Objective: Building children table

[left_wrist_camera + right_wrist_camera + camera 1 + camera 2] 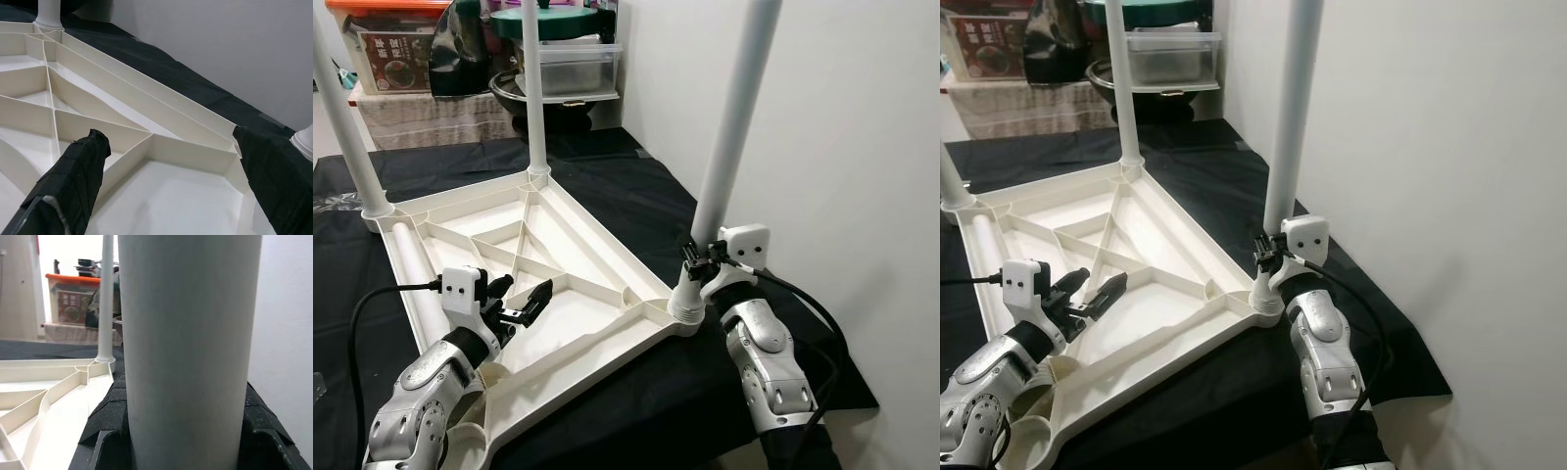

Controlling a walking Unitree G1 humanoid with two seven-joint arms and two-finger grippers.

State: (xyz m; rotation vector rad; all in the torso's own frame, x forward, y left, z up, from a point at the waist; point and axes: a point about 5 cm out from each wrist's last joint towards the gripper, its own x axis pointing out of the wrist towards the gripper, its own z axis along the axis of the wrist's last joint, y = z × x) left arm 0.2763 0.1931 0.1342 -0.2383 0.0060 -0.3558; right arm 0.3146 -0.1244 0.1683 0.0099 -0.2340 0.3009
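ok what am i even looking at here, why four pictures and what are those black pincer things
This is a humanoid robot assembling a child's table. The two wide pictures come from cameras in its head, looking down; the two close-ups come from cameras on its wrists. The white tabletop lies upside down on a black cloth, with white legs pointing up. The right claw grips the near leg just above its socket; its wrist camera shows that leg close up. The left claw is open, hovering over the tabletop's ribbed underside. A loose leg lies along the tabletop's left edge.

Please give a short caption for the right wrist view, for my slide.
Right gripper clasping the near white table leg above the upturned tabletop.
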